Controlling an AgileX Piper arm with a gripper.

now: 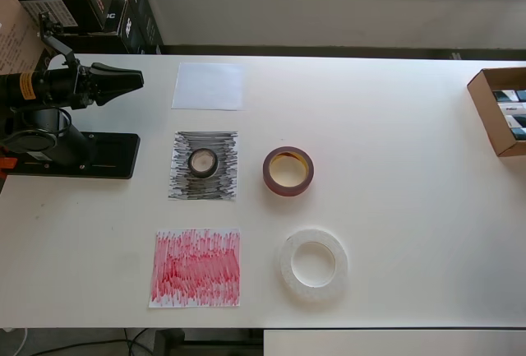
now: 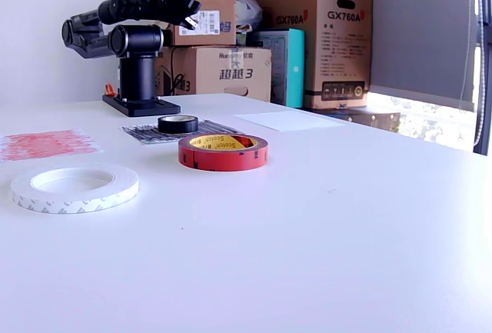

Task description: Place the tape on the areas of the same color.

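A white desk [image 1: 394, 208] carries three paper sheets in a column near the overhead view's left. The plain white sheet [image 1: 208, 85] lies farthest up, the black-scribbled sheet [image 1: 204, 165] in the middle, the red-scribbled sheet [image 1: 196, 267] lowest. A small black tape roll [image 1: 203, 162] rests flat on the black-scribbled sheet, near its centre. The red tape roll [image 1: 288, 171] sits on bare desk just beside that sheet, on the overhead view's right of it, touching no paper. In the exterior view its inner liner reads "Scotch" and "Brand" in repeated red lettering. The white tape roll [image 1: 312, 265] lies flat on bare desk to the overhead view's right of the red-scribbled sheet, apart from it.

The Piper arm stands on a black base plate [image 1: 103, 155] at the overhead view's left edge, folded back, with its fingers [image 1: 136, 81] raised above the desk and pointing toward the white sheet. They look drawn close together with nothing between them.

Behind the arm in the exterior view stand cardboard boxes: a tall one [image 2: 311, 37] printed "GX760A" twice, and a lower one [image 2: 215, 71] with two Chinese characters followed by "3"; other labels are too small to read. An open cardboard box [image 1: 500, 109] sits at the overhead view's right edge of the desk
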